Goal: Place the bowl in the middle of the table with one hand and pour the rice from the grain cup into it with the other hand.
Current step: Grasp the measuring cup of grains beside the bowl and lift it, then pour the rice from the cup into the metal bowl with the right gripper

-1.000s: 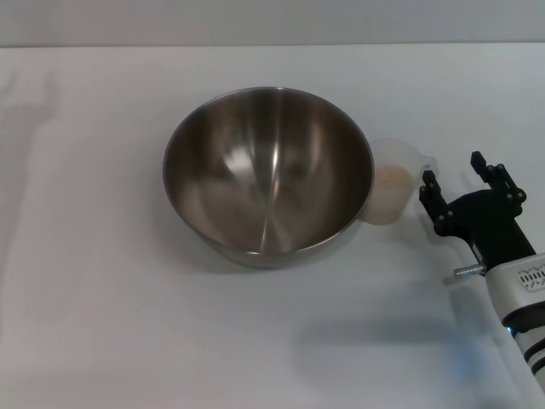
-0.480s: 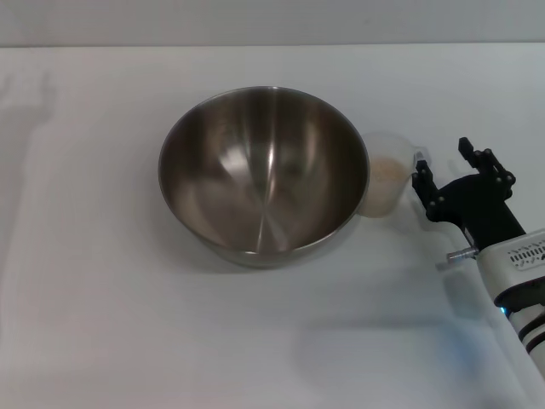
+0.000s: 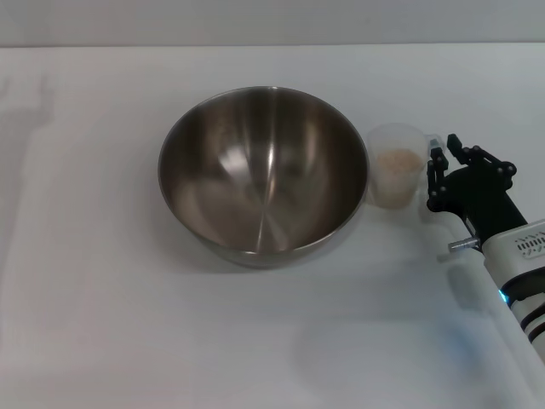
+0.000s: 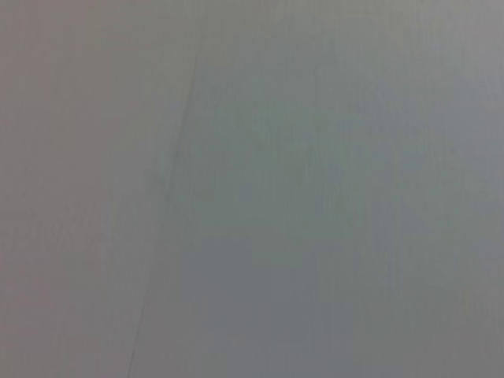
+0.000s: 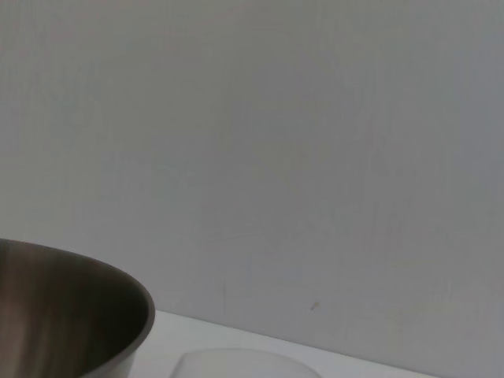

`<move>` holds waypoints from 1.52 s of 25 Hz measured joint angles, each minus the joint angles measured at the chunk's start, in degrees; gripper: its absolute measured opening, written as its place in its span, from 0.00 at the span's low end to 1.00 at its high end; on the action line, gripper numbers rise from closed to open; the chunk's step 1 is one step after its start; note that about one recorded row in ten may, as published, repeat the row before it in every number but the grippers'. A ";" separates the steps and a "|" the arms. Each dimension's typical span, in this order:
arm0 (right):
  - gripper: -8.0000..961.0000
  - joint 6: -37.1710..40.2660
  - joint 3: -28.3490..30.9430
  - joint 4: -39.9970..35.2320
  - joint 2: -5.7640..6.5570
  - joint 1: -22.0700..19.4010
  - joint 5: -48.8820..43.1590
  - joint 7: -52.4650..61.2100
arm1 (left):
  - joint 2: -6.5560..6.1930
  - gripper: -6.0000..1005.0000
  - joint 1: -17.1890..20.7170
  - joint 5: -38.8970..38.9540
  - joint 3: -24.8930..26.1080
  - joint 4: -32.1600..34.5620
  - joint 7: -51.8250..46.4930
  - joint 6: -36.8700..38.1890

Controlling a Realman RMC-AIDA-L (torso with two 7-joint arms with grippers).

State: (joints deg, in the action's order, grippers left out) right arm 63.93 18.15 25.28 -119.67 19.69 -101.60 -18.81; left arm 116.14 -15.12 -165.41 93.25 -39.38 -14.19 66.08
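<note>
Bowl [image 3: 264, 175] sits upright near the middle of the worktop [image 3: 102, 324], empty as far as can be seen. Cup [image 3: 395, 176] stands upright just right of the bowl, near its rim but apart from it, w/ rice [image 3: 398, 161] filling its lower part. Right end effector [image 3: 439, 166] is at the cup's right side, at handle height; fingers are still partly open, closing around the handle, though contact can't be confirmed from the head view. Left end effector is not in any view; left wrist view shows only a blank grey surface.

Risks, as judged from here:
- A partial pinch on the thin handle could let the cup swing or slip once lifted, spilling rice on the worktop.
- The cup is light; a sideways nudge by the fingers could tip it or knock it against the bowl.
- Lifted too low, the cup may strike the bowl's high rim, which stands directly in the pour path.

Nothing else lies on the worktop near the pair. Right wrist view shows the bowl's edge and cup rim [image 5: 244, 362] only.
</note>
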 joint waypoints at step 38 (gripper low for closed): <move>0.02 15.32 2.35 -6.92 0.13 15.10 -15.15 -38.57 | 0.04 0.54 -0.76 0.00 0.08 -0.11 0.28 1.43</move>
State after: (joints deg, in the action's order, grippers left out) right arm 79.25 20.50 18.36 -119.55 34.78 -116.75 -57.38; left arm 116.18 -15.88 -165.41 93.33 -39.49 -13.91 67.51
